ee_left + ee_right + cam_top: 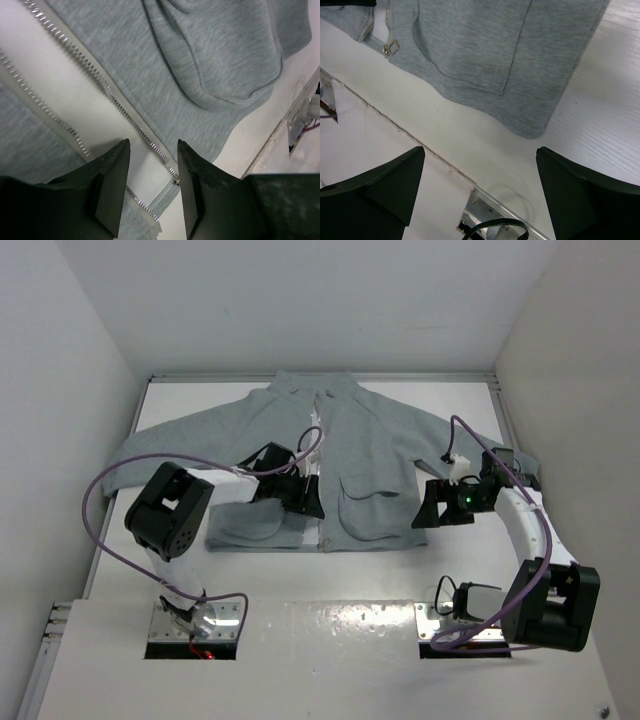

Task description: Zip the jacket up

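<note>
The light grey fleece jacket [360,455] lies flat on the white table, collar at the far end, hem toward me, front unzipped. My left gripper [305,498] hovers over the lower end of the zipper. In the left wrist view the gripper [153,145] is open and empty, with the two rows of zipper teeth [107,92] apart below it and one row's bottom end [175,181] by the right finger. My right gripper [432,510] is to the right of the hem. In the right wrist view it [479,152] is wide open and empty above bare table, and the zipper slider with its pull [390,48] shows at the upper left beside a front pocket [470,45].
White walls enclose the table on the left, right and far sides. A seam [410,135] crosses the table near the front. Metal base plates [195,625] [470,625] sit at the near edge. Purple cables [100,490] loop off both arms.
</note>
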